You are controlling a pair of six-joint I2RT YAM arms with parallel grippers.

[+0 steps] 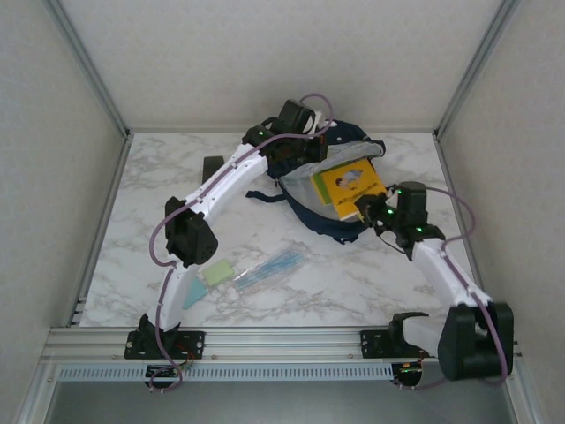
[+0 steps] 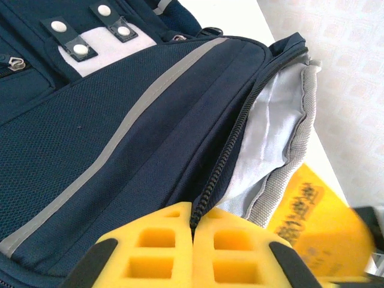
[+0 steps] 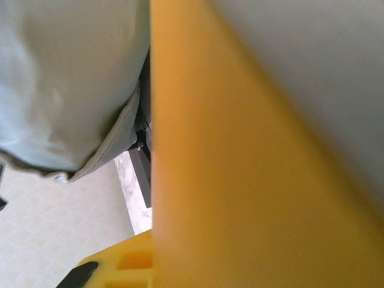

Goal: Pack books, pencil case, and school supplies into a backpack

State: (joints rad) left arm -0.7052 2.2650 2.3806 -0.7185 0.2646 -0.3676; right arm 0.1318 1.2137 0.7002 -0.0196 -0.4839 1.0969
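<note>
At the far middle of the table [image 1: 291, 296] lies the backpack [image 1: 328, 226], its mouth gaping toward the right. Half inside that mouth sits the booklet [image 1: 351, 187], pinched at its near corner by the right tool [image 1: 376, 212]. The left tool [image 2: 193, 219] has its pads [image 2: 162, 240] pressed together on the zipper [image 2: 225, 156] at the flap's edge, lifting it. To do this step well, I judge the flap should be held high and taut while the booklet slides in flat along the lining [image 2: 270, 132], so the soft cover does not buckle. A lime strip [image 1: 319, 185] left of the booklet is probably the notebook, mostly hidden. Near left lie the pencil case [image 1: 269, 263], green pad [image 1: 217, 274] and blue pad [image 1: 192, 296], the last partly behind the left arm. How deep the booklet reaches cannot be made out.
</note>
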